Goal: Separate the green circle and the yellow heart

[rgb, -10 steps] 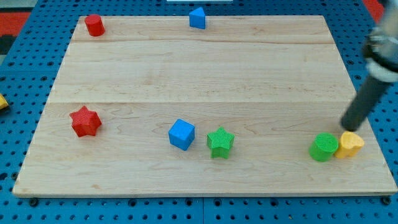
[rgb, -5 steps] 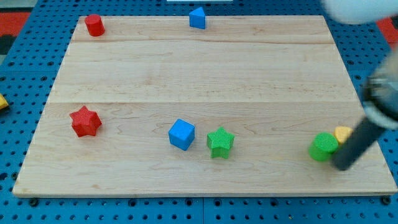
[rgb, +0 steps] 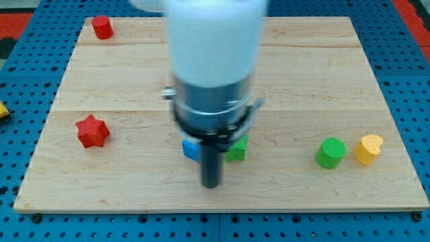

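Note:
The green circle [rgb: 330, 152] lies near the view's bottom right on the wooden board [rgb: 121, 81]. The yellow heart [rgb: 369, 148] lies just to its right, with a small gap between them. My tip [rgb: 211, 185] rests on the board at the bottom centre, far to the left of both. It is just below the blue cube [rgb: 190, 149] and the green star [rgb: 237, 148], which the arm partly hides.
A red star [rgb: 92, 131] lies at the left. A red cylinder [rgb: 101, 27] stands at the top left corner. The arm's blurred white and grey body [rgb: 213, 60] covers the board's centre top. A yellow block [rgb: 3, 109] shows off the board at the left edge.
My tip has swept from the bottom right to the bottom centre. The green circle has shifted left and the yellow heart now sits apart from it. The arm now hides the blue block at the top.

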